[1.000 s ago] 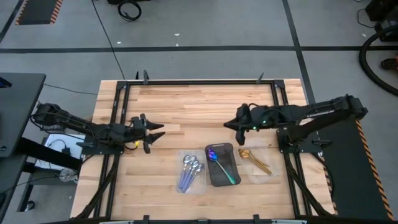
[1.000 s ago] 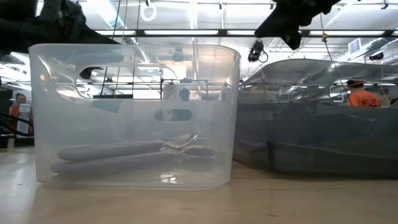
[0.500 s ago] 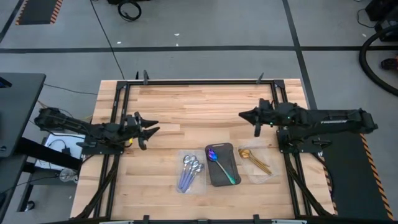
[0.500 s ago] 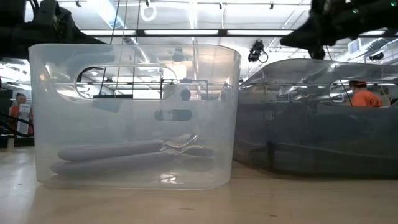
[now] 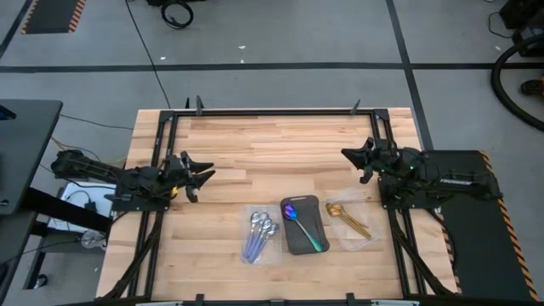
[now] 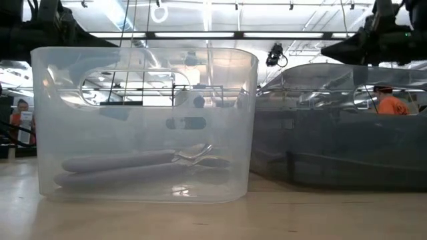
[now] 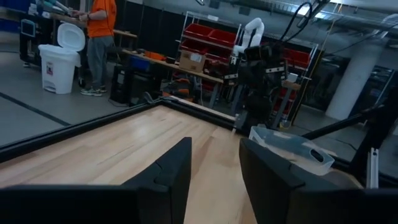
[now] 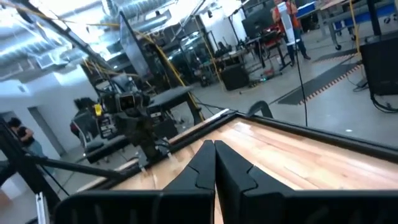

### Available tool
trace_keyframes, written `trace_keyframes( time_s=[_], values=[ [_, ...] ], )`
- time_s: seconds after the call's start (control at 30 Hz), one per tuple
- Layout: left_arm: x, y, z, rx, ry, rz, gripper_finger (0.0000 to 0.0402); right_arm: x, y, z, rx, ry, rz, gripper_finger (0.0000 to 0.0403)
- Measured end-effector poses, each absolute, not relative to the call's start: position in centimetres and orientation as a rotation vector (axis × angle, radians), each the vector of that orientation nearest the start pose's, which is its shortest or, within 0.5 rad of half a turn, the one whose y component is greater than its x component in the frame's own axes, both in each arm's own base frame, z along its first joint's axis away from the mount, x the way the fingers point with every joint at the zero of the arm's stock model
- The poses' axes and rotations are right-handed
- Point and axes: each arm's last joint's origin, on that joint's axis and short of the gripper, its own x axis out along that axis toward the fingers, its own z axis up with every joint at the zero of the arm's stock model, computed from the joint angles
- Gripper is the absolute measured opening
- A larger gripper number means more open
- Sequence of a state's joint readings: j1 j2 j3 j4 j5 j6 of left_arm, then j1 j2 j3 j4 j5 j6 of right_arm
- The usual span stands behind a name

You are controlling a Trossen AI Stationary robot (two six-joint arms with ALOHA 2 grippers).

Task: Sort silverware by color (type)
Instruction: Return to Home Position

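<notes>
Left of the black bin (image 5: pixel 294 243), we are holding the left gripper (image 5: pixel 202 180) with fingers spread; right of it, the right gripper (image 5: pixel 347 155), fingers pressed together. A blue spoon (image 5: pixel 303 227) is lying inside it, purple-handled spoons (image 5: pixel 260 229) just left, gold spoons (image 5: pixel 347 218) just right. Homing well, we judge, means folding both arms back without dipping.

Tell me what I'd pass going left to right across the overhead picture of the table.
left gripper, open → left clear tray holding purple-handled spoons → black tray holding a blue spoon → right clear tray holding gold spoons. The right gripper overlaps that last tray sideways, so I leave it unplaced.
</notes>
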State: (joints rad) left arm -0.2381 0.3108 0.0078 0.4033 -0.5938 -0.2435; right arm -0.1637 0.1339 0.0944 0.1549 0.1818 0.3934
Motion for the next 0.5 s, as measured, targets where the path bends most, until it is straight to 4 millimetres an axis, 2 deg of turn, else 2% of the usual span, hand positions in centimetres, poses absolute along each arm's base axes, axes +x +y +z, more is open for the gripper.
trace_keyframes(
  time_s=[0.23,0.5],
  values=[
    [11.1,-1.3,17.8,-0.270,-0.139,0.359,0.0141,9.3,-2.2,18.2,0.412,-0.243,-0.326,0.0007],
    [10.1,-2.5,18.5,-0.218,-0.179,0.319,0.0128,9.3,-2.2,18.2,0.418,-0.245,-0.301,0.0007]
  ],
)
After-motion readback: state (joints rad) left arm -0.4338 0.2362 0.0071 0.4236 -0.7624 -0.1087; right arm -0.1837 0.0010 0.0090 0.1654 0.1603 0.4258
